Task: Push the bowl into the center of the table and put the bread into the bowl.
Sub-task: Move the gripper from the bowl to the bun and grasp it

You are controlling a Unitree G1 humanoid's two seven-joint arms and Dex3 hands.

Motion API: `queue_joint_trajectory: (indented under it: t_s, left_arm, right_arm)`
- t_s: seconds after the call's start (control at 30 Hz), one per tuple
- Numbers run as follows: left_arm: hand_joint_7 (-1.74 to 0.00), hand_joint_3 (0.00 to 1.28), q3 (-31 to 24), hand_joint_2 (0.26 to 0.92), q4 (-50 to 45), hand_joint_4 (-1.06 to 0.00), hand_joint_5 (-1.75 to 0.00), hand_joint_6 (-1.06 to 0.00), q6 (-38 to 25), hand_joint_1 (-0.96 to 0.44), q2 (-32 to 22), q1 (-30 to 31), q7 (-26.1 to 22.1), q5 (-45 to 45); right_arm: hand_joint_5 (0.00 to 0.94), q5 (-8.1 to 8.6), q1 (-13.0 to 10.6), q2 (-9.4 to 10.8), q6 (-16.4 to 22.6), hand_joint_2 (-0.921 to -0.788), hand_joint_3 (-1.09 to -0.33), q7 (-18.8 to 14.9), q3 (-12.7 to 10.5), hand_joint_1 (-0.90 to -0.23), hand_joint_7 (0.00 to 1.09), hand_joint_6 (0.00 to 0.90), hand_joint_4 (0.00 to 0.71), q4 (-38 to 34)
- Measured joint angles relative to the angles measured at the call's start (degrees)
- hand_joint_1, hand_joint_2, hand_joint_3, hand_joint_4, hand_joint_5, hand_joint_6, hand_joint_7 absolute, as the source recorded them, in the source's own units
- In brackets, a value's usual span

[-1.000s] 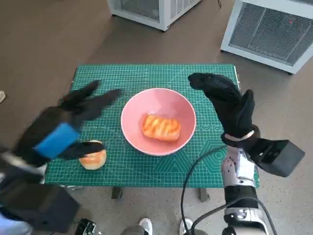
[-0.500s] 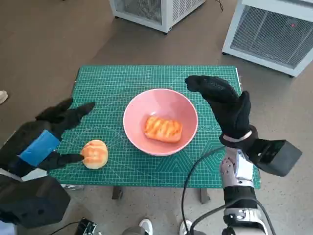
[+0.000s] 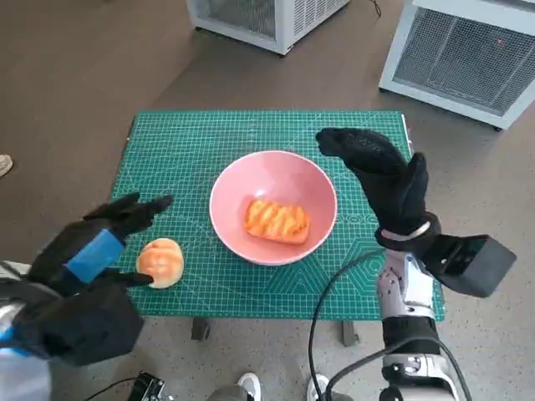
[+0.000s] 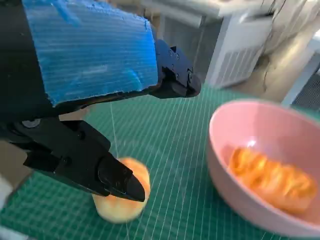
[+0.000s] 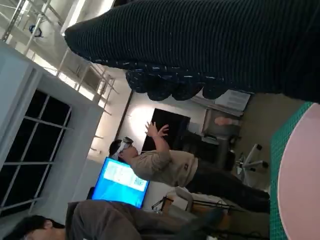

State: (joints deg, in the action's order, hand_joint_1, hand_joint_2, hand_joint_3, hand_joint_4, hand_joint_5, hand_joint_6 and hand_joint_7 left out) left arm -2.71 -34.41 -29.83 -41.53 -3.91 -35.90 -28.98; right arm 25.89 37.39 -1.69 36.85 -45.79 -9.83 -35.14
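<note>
The pink bowl [image 3: 272,205] stands near the middle of the green mat [image 3: 192,142] with a flat orange bread [image 3: 277,220] lying inside it. A round bun [image 3: 160,261] lies on the mat by its front left edge. My left hand [image 3: 94,246] hovers open just left of the bun, fingers spread; in the left wrist view the bun [image 4: 121,196] sits below the fingers [image 4: 90,160] and the bowl [image 4: 265,185] is beside it. My right hand [image 3: 383,177] is raised open by the bowl's right rim, holding nothing.
White grille-fronted units [image 3: 456,50] stand on the floor beyond the table. A cable [image 3: 334,292] loops by the right forearm over the mat's front edge. Shoes [image 3: 247,385] show below the table. Two people [image 5: 160,165] appear in the right wrist view.
My left hand has come down lower beside the round bun. Bowl, bread and right hand stay where they were.
</note>
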Motion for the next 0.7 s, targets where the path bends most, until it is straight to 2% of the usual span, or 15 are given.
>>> queue_joint_trajectory:
  t_s: [0.47, 0.7]
  left_arm:
    - [-0.02, 0.01, 10.5, 0.800, 11.5, -0.33, -0.02, -0.44, -1.9, -0.08, 3.5, -4.4, 4.5, -7.3]
    - [-0.03, 0.01, 15.0, 0.808, 16.7, -0.43, -0.04, -0.50, -4.7, 0.00, 4.5, -5.8, 5.1, -12.4]
  right_arm:
    - [0.000, -0.04, 0.0, -0.3, 0.0, -0.921, -0.714, 0.0, 0.0, -0.708, 0.62, -0.001, 0.197, 0.9]
    - [0.001, -0.05, -0.2, -0.4, -0.1, -0.921, -0.714, 0.0, 0.1, -0.710, 0.62, -0.001, 0.198, 1.4]
